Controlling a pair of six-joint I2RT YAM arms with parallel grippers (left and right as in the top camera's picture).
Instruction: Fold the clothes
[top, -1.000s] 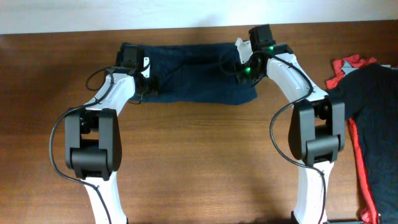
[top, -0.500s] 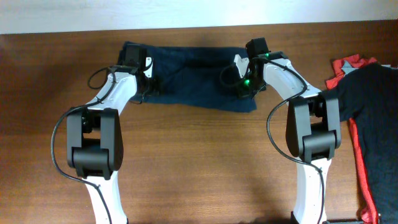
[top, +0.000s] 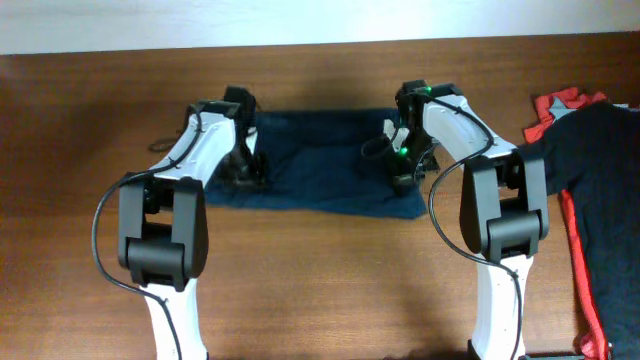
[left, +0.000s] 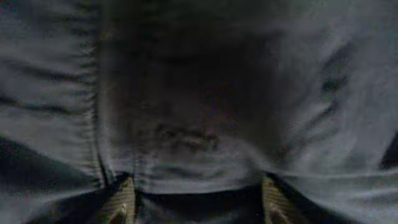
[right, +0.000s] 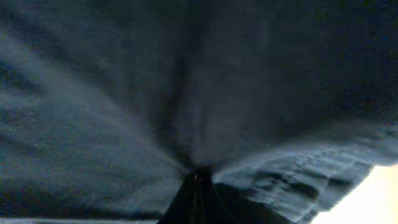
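The dark navy shorts (top: 320, 160) lie spread across the back middle of the wooden table (top: 330, 290). My left gripper (top: 243, 172) stands over their left part. In the left wrist view its fingers (left: 123, 202) are wide apart and open, with wrinkled navy cloth (left: 199, 93) under and between them. My right gripper (top: 405, 170) is at the shorts' right part. In the right wrist view that gripper (right: 198, 183) is shut on a pinch of the cloth (right: 124, 93), and folds fan out from the tips. A ribbed hem (right: 298, 180) runs beside it.
A black shirt (top: 600, 170) lies over a red garment (top: 560, 105) at the table's right edge, close to the right arm. A pale wall strip (top: 320, 20) borders the table's far edge.
Both grippers have come toward the table's near side and the shorts have moved with them, off the back edge. The left jaws stand wider than a second ago.
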